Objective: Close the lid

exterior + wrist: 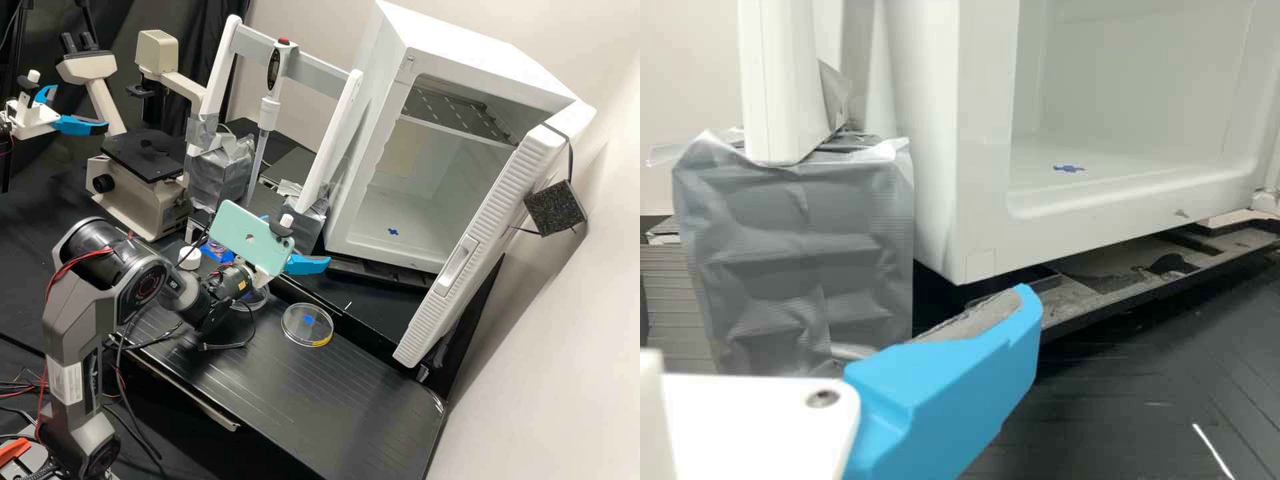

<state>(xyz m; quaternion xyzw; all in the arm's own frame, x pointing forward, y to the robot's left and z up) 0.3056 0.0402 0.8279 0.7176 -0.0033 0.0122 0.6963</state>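
Note:
A white box-shaped cabinet (pixel 373 200) stands at the back right, and its ribbed white door (pixel 493 220) is swung wide open on the right, with a recessed handle (pixel 457 265) in its face. My gripper (pixel 297 239) is to the left of the cabinet's opening, apart from box and door, partly behind the phone on the wrist. Its fingers are spread with nothing seen between them. In the wrist view, one blue finger of my gripper (pixel 955 385) is in front of the lower corner of the cabinet (pixel 985 235); a blue mark (pixel 1069 168) lies on the cabinet floor.
A round clear dish (pixel 307 325) lies on the black bench (pixel 287 407), nearer than the gripper. Tape-wrapped blocks (pixel 223 173) hold a white frame with a pipette left of the cabinet. A microscope (pixel 143 183) and another arm's gripper (pixel 67 123) are farther left.

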